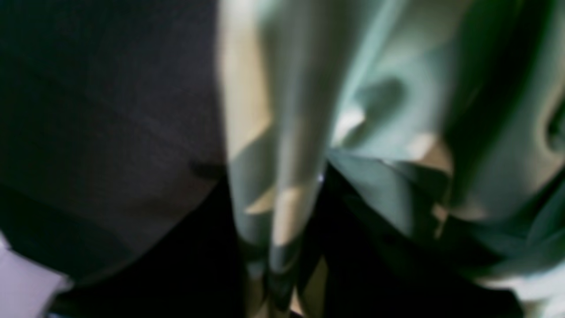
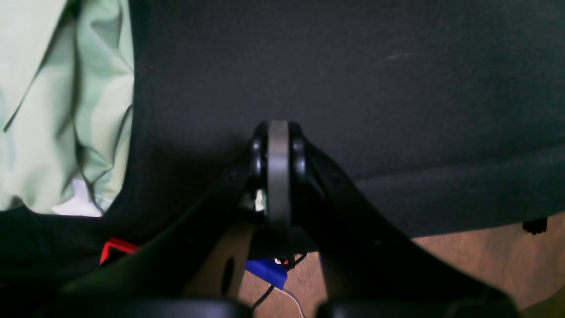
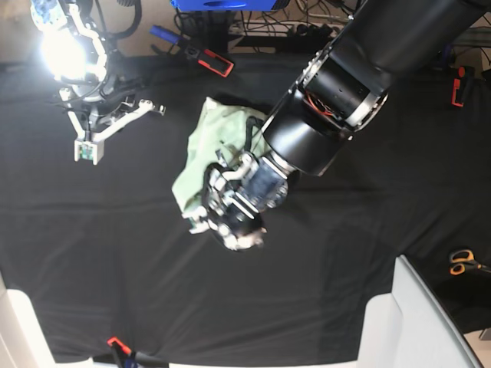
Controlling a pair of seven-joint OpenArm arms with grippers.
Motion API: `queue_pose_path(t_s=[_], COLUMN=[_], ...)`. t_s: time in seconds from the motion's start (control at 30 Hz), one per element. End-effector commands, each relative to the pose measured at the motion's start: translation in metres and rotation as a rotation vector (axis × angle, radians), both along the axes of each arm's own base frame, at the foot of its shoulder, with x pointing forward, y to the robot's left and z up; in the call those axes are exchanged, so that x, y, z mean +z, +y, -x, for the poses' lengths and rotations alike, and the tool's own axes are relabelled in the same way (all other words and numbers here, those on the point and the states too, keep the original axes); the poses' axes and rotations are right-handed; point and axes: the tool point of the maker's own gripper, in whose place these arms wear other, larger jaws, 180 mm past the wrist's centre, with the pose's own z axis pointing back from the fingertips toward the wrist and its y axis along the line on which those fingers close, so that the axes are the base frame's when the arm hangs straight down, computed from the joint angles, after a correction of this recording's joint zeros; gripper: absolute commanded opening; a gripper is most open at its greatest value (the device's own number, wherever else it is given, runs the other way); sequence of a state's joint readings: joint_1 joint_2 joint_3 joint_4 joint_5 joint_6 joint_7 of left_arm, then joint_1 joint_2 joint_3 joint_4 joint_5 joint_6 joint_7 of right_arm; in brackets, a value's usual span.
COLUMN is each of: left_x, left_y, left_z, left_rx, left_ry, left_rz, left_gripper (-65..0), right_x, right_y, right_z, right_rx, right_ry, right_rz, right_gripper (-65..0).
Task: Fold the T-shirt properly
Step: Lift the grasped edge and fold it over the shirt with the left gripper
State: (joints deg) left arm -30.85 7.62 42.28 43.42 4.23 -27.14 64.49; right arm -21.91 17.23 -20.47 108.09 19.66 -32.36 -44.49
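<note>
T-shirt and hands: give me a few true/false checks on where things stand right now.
1. The T-shirt lies spread flat. False: it is bunched in a crumpled heap.
2. The left hand is shut on the T-shirt. True.
3. The right hand holds cloth. False: it is shut on nothing, away from the shirt.
4. The table cover is black. True.
5. Orange-handled scissors lie beside the shirt. False: they lie far off, at the table's edge.

Soft, matt, creased mint-green cotton T-shirt (image 3: 215, 142) on a worktop (image 3: 368, 253) covered in matt black cloth; glossy black plastic left hand.
</note>
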Motion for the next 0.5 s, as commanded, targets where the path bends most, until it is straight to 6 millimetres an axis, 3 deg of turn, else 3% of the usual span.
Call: queue_pose_path(t_s=[0.0, 0.17, 0.47], left_x=[0.016, 0.02, 0.022], left_y=[-0.004, 0.011, 0.024], left_z=[-0.02, -0.03, -0.035], left_rx=[0.02, 0.105, 0.255], left_ry=[-0.044, -0.046, -0.021], left_rz=[0.021, 0.049, 0.128], left_gripper=[-65.0, -65.0, -65.0], right_x=[0.008, 0.009, 0.008], right_y=[-0.008, -0.012, -0.003], right_z=[-0.009, -0.01, -0.01], right_rx=[-0.013, -0.028, -0.034], right_ry=[-0.042, -0.044, -0.041], right_rz=[0.016, 0.018, -0.008], right_gripper=[-64.6, -64.6, -64.6])
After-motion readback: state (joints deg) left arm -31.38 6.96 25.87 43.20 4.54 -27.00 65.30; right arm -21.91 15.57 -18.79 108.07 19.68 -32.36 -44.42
